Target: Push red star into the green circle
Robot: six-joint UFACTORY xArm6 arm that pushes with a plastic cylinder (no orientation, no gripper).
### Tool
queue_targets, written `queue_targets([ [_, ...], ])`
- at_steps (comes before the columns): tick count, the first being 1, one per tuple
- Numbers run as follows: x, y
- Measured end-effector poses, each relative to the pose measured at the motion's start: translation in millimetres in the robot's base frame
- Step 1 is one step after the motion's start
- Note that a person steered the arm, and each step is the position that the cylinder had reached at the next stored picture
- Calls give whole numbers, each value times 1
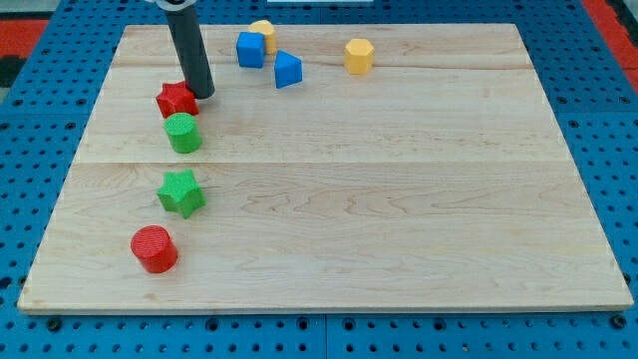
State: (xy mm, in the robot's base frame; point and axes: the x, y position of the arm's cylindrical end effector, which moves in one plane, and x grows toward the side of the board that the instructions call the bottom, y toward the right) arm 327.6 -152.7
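The red star (175, 100) lies near the view's upper left of the wooden board (399, 199). The green circle (183, 133) stands just below it, touching or nearly touching its lower edge. My tip (202, 94) rests at the star's upper right side, right against it. The dark rod rises from there up and to the left, out of the view's top.
A green star (180, 192) and a red circle (155, 249) lie below the green circle along the left side. A blue cube (250, 49), a yellow block (264, 33) behind it, a blue triangular block (287, 69) and a yellow hexagon (359, 56) sit near the top edge.
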Motion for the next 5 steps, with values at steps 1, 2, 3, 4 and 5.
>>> queue_targets([
  [1,-1,-37],
  [2,-22,-33],
  [3,-18,-81],
  [4,18,-64],
  [5,48,-42],
])
